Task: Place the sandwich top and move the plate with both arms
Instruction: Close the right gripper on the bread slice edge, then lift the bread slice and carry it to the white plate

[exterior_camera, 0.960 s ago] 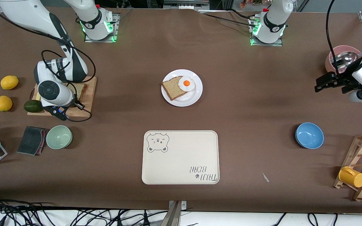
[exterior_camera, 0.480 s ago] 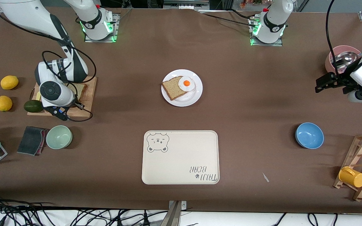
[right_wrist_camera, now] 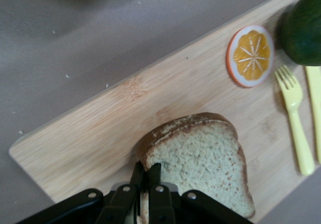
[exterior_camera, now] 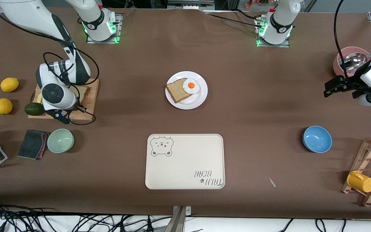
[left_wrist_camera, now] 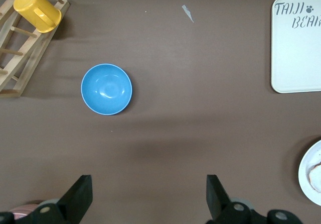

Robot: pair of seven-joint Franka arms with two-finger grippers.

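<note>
Counting for you: 2 bread slices, 1 plate [exterior_camera: 202, 96], 3 bowls, 2 lemons. Right pincer [right_wrist_camera: 146, 172] is clamped on the sandwich top's [right_wrist_camera: 205, 166] crust edge; slice lies flat on cutting board [right_wrist_camera: 125, 113] w/ orange slice [right_wrist_camera: 250, 56], fork [right_wrist_camera: 293, 116] beside. Left pincer [left_wrist_camera: 148, 196] is spread wide, empty, over bare counter [exterior_camera: 253, 112].

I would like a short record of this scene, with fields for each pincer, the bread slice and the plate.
right pincer: shut on the sandwich top, over the cutting board
left pincer: open, waiting over bare table near the pink bowl
sandwich top: edge gripped, on the board
plate: mid-table, holds egg-topped slice
tray: nearer the camera than the plate
</note>
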